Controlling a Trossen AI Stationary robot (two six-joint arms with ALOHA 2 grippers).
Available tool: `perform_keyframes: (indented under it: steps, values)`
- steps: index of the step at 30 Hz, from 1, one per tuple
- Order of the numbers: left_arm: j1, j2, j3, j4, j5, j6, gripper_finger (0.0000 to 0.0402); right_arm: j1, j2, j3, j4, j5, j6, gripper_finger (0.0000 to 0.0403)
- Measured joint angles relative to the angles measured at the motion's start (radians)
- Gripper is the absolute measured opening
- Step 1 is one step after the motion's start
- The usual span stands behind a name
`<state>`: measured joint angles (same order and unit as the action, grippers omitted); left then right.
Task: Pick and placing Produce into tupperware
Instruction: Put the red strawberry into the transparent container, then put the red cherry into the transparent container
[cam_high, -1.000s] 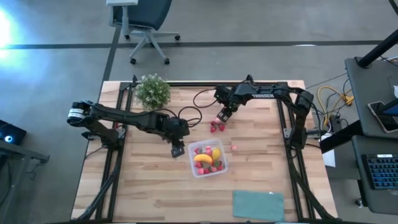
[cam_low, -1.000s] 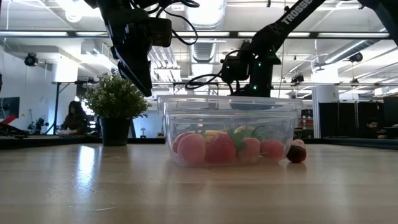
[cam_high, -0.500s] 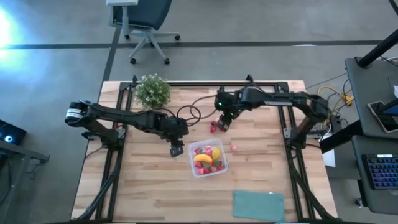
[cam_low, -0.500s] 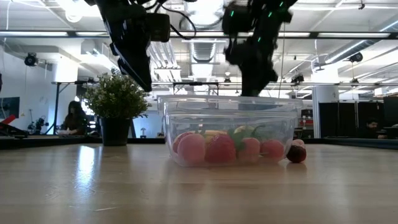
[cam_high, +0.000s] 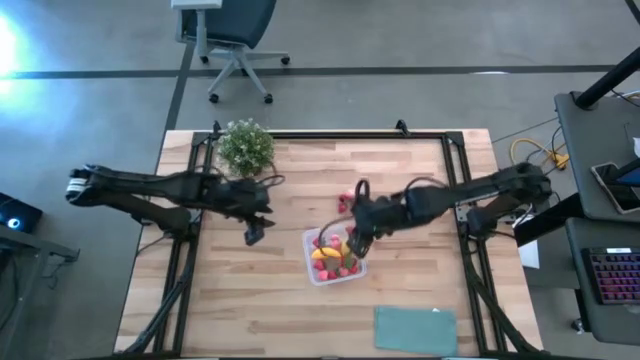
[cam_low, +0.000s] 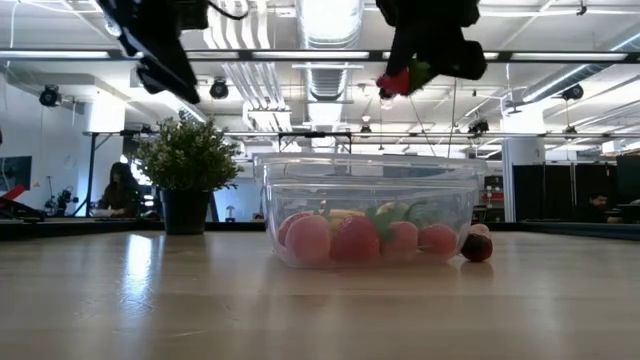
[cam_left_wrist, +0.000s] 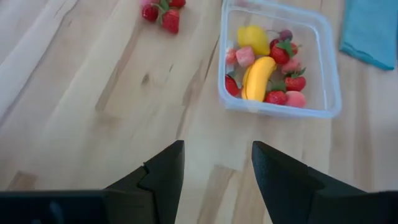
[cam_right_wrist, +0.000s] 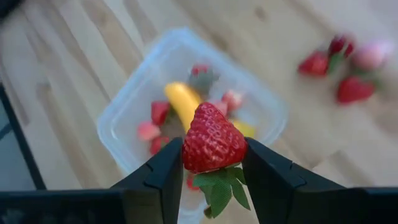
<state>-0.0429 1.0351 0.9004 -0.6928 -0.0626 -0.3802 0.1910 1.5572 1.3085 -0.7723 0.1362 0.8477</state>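
My right gripper (cam_right_wrist: 211, 180) is clamped on a strawberry (cam_right_wrist: 212, 139), hanging above the tub (cam_high: 334, 254); my left gripper (cam_left_wrist: 214, 168) waits open beside it. If I let go off-centre, the berry could glance off the banana (cam_right_wrist: 184, 101) and bounce out.

You've got a clear, squarish plastic tupperware with rounded corners (cam_left_wrist: 328, 74) sitting upright and open on the wooden desk (cam_high: 250, 290). Inside it: a curved yellow banana (cam_left_wrist: 258, 76) lying flat, a small yellow lemon (cam_left_wrist: 255, 39) near one corner, and several small red and pink berries (cam_left_wrist: 286, 87) around them. One red strawberry with green leaves (cam_right_wrist: 213, 142) is pinched in the right gripper (cam_right_wrist: 213, 163), above the tupperware. A few loose red berries (cam_left_wrist: 163, 12) lie on the desk near the tupperware, apart from it.
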Motion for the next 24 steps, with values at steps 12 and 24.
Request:
perform_keyframes:
  steps: [12, 24]
  values:
    - [-0.004, -0.135, -0.109, 0.053, 0.001, -0.008, 0.0173, 0.071, 0.219, 0.064, 0.014, 0.015, 0.201, 0.0161]
    - [-0.005, -0.103, -0.110, 0.055, 0.004, -0.007, 0.0173, 0.124, 0.171, 0.111, -0.159, 0.074, 0.131, 0.0270]
